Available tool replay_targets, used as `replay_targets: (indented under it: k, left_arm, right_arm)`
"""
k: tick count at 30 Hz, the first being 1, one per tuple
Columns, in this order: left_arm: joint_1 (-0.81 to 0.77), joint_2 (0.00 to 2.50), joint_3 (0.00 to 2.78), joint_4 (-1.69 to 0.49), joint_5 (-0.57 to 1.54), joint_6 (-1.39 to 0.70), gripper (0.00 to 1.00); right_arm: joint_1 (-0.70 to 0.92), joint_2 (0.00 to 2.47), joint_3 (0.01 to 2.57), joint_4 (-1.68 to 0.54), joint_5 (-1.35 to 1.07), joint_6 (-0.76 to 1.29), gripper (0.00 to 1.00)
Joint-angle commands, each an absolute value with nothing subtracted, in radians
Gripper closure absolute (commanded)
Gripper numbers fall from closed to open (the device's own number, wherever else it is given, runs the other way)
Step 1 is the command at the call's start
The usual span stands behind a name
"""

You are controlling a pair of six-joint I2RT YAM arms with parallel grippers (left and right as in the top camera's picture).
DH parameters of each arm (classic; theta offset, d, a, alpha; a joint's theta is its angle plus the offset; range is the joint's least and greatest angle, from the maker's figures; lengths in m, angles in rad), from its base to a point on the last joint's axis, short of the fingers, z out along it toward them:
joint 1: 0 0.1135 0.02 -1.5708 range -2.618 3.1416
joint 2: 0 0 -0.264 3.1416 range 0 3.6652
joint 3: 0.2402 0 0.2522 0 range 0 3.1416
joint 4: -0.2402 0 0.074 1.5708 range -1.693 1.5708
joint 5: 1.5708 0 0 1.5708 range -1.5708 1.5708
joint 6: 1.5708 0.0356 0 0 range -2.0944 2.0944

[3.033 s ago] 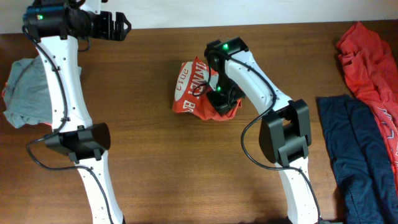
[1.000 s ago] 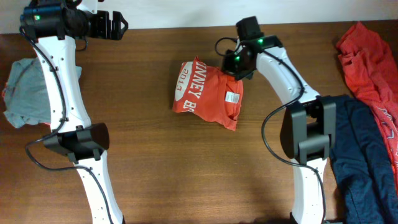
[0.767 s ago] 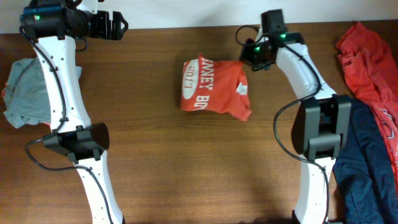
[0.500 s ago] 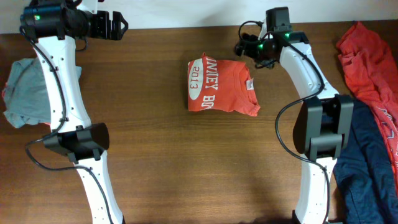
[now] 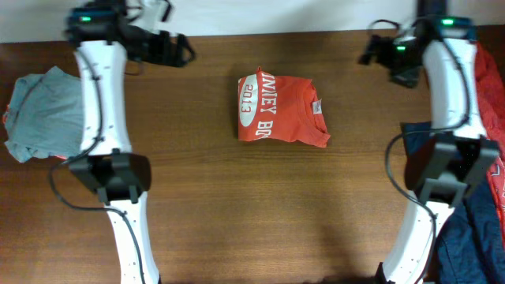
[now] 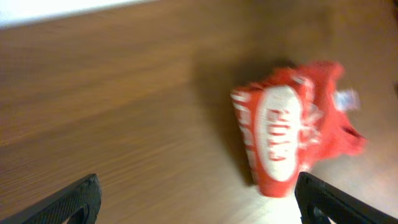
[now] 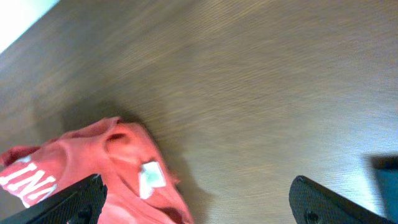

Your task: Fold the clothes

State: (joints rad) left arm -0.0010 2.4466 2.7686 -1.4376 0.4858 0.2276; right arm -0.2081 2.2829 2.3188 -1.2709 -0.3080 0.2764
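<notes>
The clothes' orange-red T-shirt (image 5: 280,106) lies folded into a small bundle at the middle back of the table, its white lettering up and its white tag (image 5: 317,107) on its right side. My left gripper (image 5: 177,51) hangs open to the shirt's upper left, apart from it. My right gripper (image 5: 375,54) is open too, off to the shirt's upper right and holding nothing. The left wrist view shows the T-shirt (image 6: 292,137) ahead and to the right of the left gripper (image 6: 202,205). In the right wrist view the T-shirt (image 7: 106,168) and its tag (image 7: 151,177) lie ahead of the right gripper (image 7: 196,205), low on the left.
A pale grey-green garment (image 5: 39,110) lies at the table's left edge. A red garment (image 5: 489,118) and a navy one (image 5: 473,244) lie along the right edge, partly behind the right arm. Bare wooden table (image 5: 260,205) stretches in front of the T-shirt.
My right gripper has opened, let go of the T-shirt and swung away to the right. The shirt stayed where it was dropped. The left arm has swung right, towards the shirt.
</notes>
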Motion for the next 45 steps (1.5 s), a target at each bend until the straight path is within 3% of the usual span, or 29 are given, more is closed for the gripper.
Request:
replay_targets:
  k: [1,4,11,20,29,41,45]
  left_arm:
    - [-0.096,2.439,2.621,-1.356,0.641,0.29,0.01]
    - [-0.148,2.439,2.517,-1.274,0.657,0.291,0.01]
    - [-0.216,2.439,2.329,-1.019,1.072,0.365,0.01]
    - [-0.273,2.441,2.158,-0.718,1.122,0.321,0.01]
    - [-0.311,2.494,2.072,-0.481,1.032,0.205,0.01]
    - [-0.3,2.603,2.072,-0.479,0.663,0.195,0.01]
    - [-0.274,2.603,2.073,-0.479,0.628,0.196,0.01]
  right_arm:
    - [-0.279,2.249,2.339,-1.317,-0.352,0.247,0.01]
    - [-0.316,2.249,2.339,-1.355,-0.356,0.246,0.01]
    - [-0.327,2.249,2.339,-1.397,-0.321,0.207,0.01]
    - [-0.326,2.249,2.339,-1.411,-0.322,0.191,0.01]
    - [-0.315,2.249,2.339,-1.435,-0.321,0.189,0.01]
    - [-0.313,2.249,2.339,-1.441,-0.321,0.187,0.01]
    - [-0.313,2.249,2.339,-1.441,-0.316,0.187,0.01]
